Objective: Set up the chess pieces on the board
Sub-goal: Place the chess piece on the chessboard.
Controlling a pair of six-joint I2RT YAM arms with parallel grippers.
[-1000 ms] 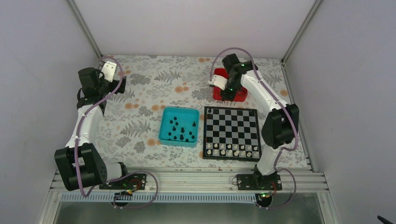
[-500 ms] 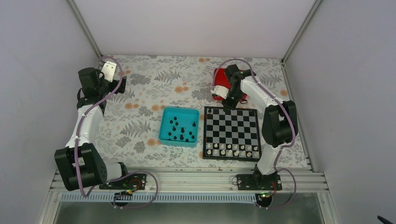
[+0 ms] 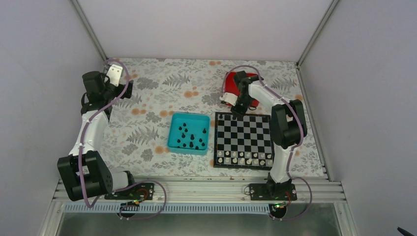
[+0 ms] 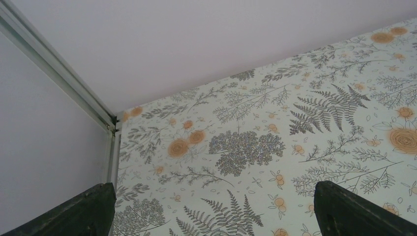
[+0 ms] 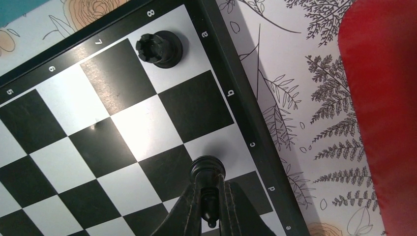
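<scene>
Chess piece (image 5: 208, 168), black: upright, head toward camera, pinched in closed right tool (image 5: 210, 194) by board (image 5: 147, 128) edge (rook (image 5: 158, 48) cornered); left tool (image 4: 211, 216) agape, empty.

black-and-grey checkered board (image 3: 246, 135), black chess pieces (image 5: 160, 46), teal square tray (image 3: 187, 150), red square tray (image 5: 383, 98), pale tablecloth (image 4: 246, 147): grey ferns, orange flowers.

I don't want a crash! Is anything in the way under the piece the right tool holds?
Nothing visible. The right tool grips a black piece over the board's far row, where nearby squares are bare. A black rook stands apart in the corner.
</scene>
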